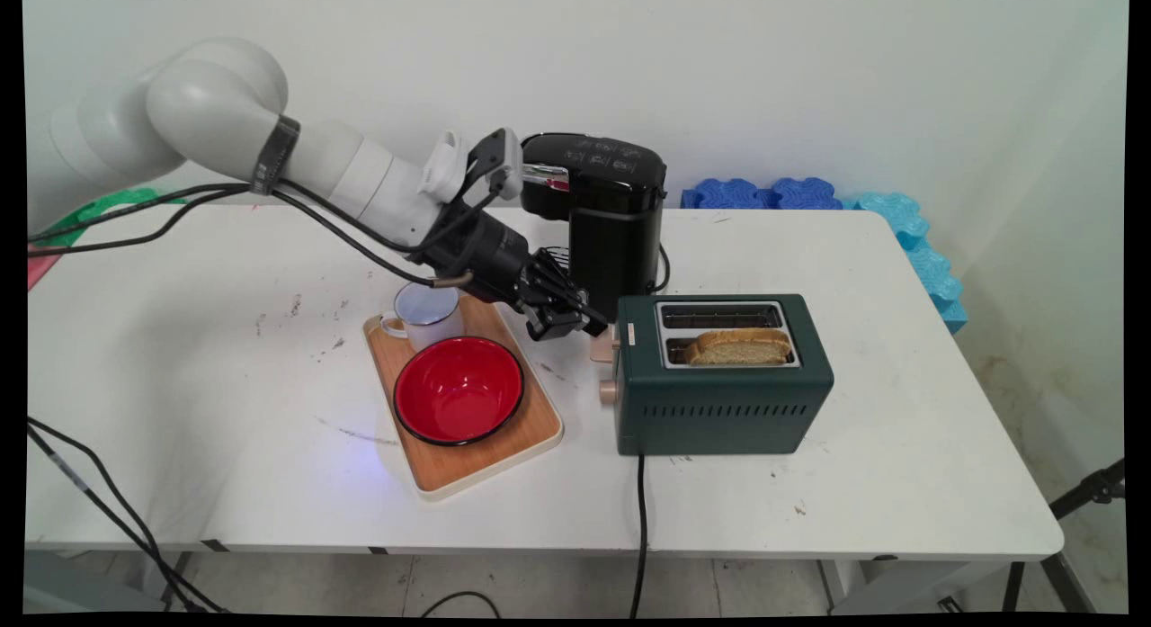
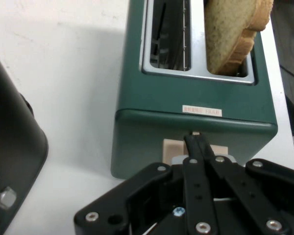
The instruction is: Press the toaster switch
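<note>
My gripper (image 1: pixel 595 325) (image 2: pixel 194 139) is shut, with its two fingers pressed together and nothing between them. The fingertips rest against the beige lever (image 1: pixel 602 349) (image 2: pixel 172 147) on the left end of the dark green toaster (image 1: pixel 719 402) (image 2: pixel 152 105). A slice of toast (image 1: pixel 739 346) (image 2: pixel 230 34) stands up out of the toaster's near slot. The far slot (image 1: pixel 719 316) (image 2: pixel 169 34) holds nothing. A round beige knob (image 1: pixel 609 392) sits below the lever.
A black coffee machine (image 1: pixel 611 222) (image 2: pixel 10 161) stands just behind the gripper. Left of the toaster a wooden tray (image 1: pixel 530 429) holds a red bowl (image 1: pixel 459 389) and a white mug (image 1: pixel 428 314). The toaster's black cord (image 1: pixel 641 510) runs off the front edge.
</note>
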`<state>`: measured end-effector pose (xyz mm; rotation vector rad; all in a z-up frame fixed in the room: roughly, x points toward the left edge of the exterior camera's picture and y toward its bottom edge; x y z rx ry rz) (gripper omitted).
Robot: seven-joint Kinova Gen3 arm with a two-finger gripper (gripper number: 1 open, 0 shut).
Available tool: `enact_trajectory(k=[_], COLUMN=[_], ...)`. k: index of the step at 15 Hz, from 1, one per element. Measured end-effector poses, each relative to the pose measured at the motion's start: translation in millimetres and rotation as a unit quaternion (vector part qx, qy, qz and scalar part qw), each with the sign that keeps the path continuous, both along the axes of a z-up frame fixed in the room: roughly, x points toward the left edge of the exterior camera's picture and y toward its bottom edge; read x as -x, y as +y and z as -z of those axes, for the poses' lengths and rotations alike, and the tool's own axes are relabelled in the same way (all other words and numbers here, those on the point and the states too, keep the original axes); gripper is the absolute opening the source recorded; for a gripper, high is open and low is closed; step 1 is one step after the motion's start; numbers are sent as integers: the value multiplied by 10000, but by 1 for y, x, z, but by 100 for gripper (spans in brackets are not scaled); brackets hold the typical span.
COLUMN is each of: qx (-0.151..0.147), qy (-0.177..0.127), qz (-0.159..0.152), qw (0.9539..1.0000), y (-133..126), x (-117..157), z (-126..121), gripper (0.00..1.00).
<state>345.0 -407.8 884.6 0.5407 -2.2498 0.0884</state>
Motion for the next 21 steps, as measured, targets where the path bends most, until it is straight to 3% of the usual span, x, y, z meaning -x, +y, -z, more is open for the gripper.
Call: enact_trajectory(k=[21], qx=[-109], qy=[-101], qz=[153], qw=[9998], y=[-2], x=[8], z=[31], gripper=[0])
